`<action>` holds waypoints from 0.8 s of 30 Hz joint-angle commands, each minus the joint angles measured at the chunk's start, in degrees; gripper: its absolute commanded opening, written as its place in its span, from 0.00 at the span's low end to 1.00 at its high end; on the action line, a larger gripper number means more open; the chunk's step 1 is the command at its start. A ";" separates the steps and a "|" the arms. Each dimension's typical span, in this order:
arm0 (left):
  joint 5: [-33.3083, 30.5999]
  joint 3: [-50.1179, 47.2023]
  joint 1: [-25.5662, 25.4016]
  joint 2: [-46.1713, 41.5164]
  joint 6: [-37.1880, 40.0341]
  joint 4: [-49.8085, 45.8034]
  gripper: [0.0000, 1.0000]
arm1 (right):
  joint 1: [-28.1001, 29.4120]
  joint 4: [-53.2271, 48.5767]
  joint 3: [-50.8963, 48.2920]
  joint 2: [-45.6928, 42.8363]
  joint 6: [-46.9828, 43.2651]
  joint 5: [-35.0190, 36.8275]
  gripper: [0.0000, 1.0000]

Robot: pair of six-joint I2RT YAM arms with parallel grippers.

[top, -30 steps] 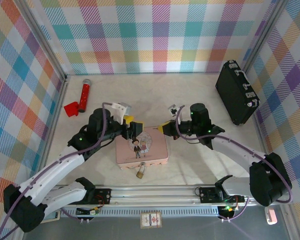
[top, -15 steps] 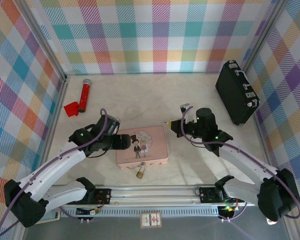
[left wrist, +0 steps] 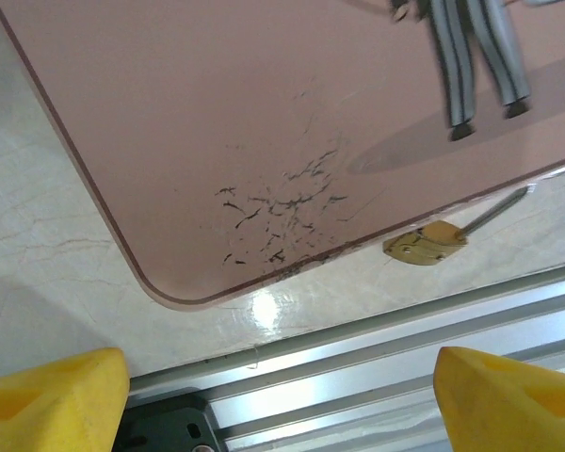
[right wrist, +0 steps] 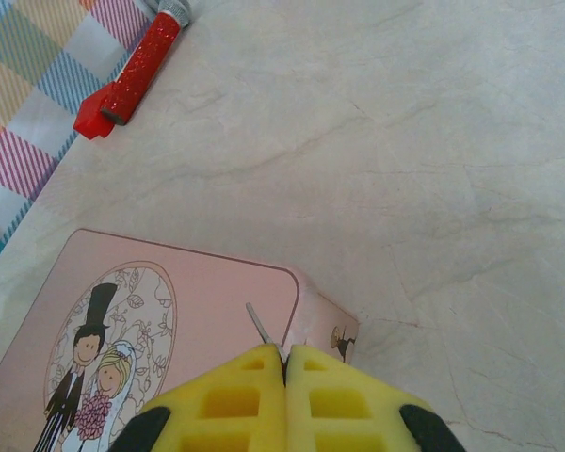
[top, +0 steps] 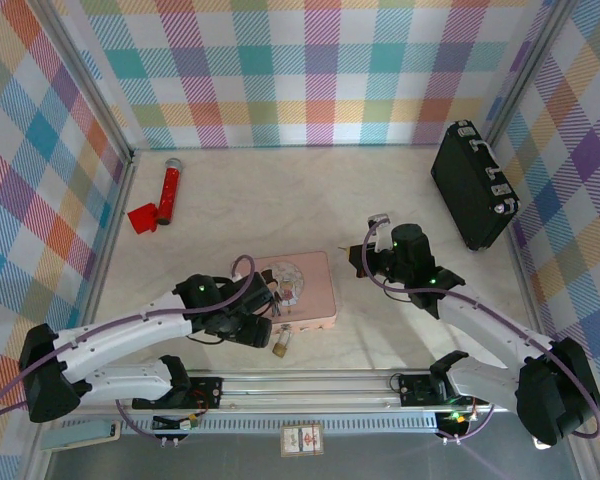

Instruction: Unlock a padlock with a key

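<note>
Brass glints near the front of a pale marble-look bench (top: 280, 200), where a tiny brass-coloured padlock with a silver shackle (top: 279, 346) sits at the near edge of a pink rectangular tin box printed with a bride and groom (top: 310, 295), just short of the aluminium rail (top: 310, 385). From above, the left arm (top: 110, 340) reaches in low at the tin's near-left corner, close to the padlock. The right arm (top: 480, 320) hovers off the tin's far-right corner. A red glittery toy microphone (top: 166, 190) and a black hard case with silver latches (top: 473, 185) lie well apart at the back.

On the left wrist camera, the left jaws stand wide apart, with the yellow pads (left wrist: 52, 395) at the lower corners and nothing between them. The padlock (left wrist: 424, 245) lies touching the tin's rim, up and to the right of the gap.

On the right wrist camera, the right jaws are together, clamped on a thin silvery-grey metal key (right wrist: 258, 327) whose tip pokes out above the tin's corner.

The step in hand looks to be the left arm taking hold of the padlock. It would go best with the jaws shifted right until they straddle the brass body rather than the shackle. The grip should be firm enough to stop the padlock swivelling and leave the keyhole end bare and facing the key.
</note>
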 commanded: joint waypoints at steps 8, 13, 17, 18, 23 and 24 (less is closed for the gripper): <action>-0.73 -3.72 -0.51 4.60 -1.14 8.61 0.86 | 0.13 -0.20 0.37 -2.39 1.16 0.88 0.00; -2.40 -3.68 0.06 7.89 0.36 10.95 0.85 | 0.13 -0.15 0.26 -2.67 1.59 0.86 0.00; -6.14 -2.24 0.17 10.08 0.71 11.74 0.82 | 0.13 0.42 0.26 -2.34 1.53 -0.28 0.00; -6.70 -2.19 0.19 10.15 0.41 12.83 0.82 | 0.13 0.53 0.42 -1.99 1.64 -0.75 0.00; -10.63 -2.60 0.20 10.10 -0.64 17.60 0.81 | 0.13 0.97 0.24 -1.39 1.73 -2.02 0.00; -11.14 -2.82 0.36 10.02 -0.91 18.84 0.81 | 0.13 1.00 0.09 -1.48 1.68 -2.04 0.00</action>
